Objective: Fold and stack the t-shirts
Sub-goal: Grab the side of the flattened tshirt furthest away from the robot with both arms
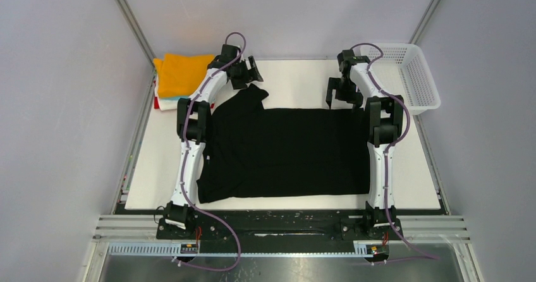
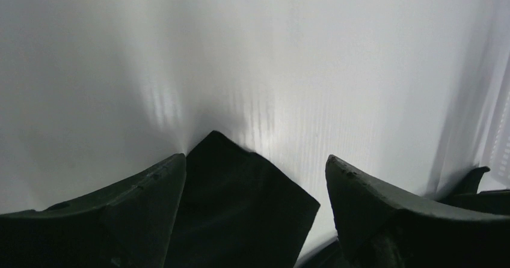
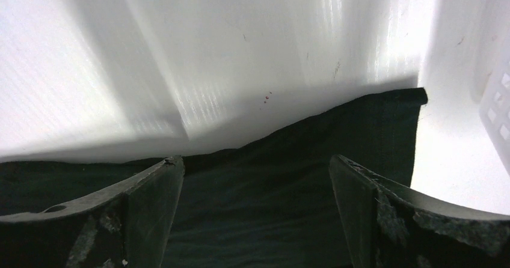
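Note:
A large black t-shirt lies spread on the white table, its far-left sleeve poking out toward the back. My left gripper is open just above and behind that sleeve; in the left wrist view the sleeve tip lies between the spread fingers, not held. My right gripper is open above the shirt's far-right edge; in the right wrist view the black cloth lies below the spread fingers. A folded orange shirt tops a stack at the back left, with white and red edges under it.
A white plastic mesh basket stands at the back right, just right of my right arm; its wall shows in the right wrist view. Bare white table lies between the grippers. Metal frame posts run along both sides.

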